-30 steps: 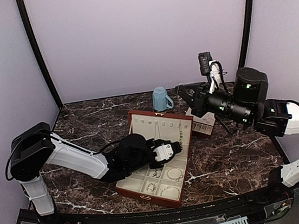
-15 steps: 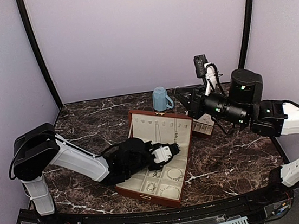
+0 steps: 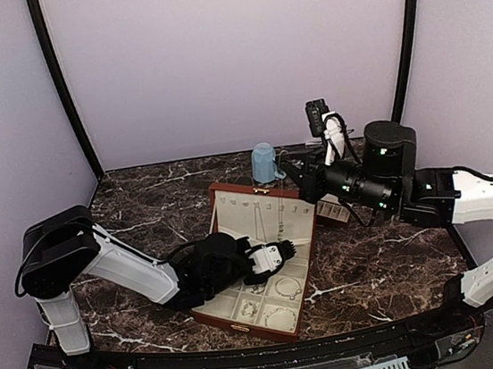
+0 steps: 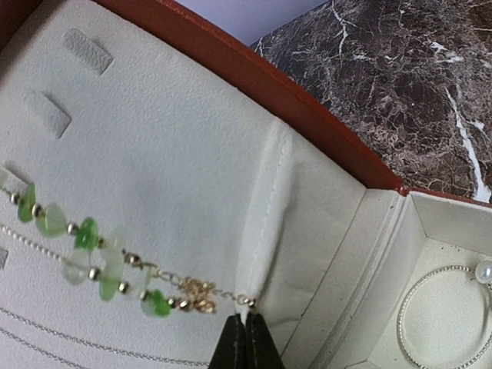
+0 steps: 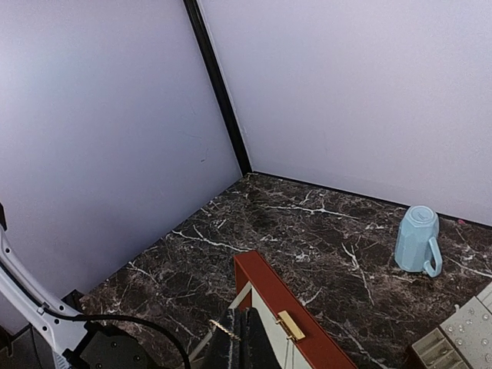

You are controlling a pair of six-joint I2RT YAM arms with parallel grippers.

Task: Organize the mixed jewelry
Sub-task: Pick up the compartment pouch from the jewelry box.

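Observation:
The reddish-brown box (image 3: 210,313) lies open with its cream lid (image 3: 231,209) raised. My left gripper (image 3: 287,248) is inside the box. In the left wrist view it (image 4: 246,338) is shut at the foot of a cream strap (image 4: 269,207), pinching the gold end of a green-bead necklace (image 4: 84,231) that lies across the lid lining. My right gripper (image 3: 290,168) hovers at the lid's top edge (image 5: 269,284). In the right wrist view it (image 5: 242,338) is shut on a thin gold chain (image 5: 221,328). Small silvery pieces (image 3: 286,288) lie in the box compartments.
A blue mug (image 3: 265,161) stands upside down behind the box and shows in the right wrist view (image 5: 416,240). A cream slotted tray (image 5: 461,334) sits right of the box, under my right arm. A pearl bracelet (image 4: 446,319) lies in one compartment. Thin silver chains (image 4: 77,338) cross the lid.
My right arm has moved left, bringing its gripper over the lid's top edge. My left gripper has shifted slightly down inside the box.

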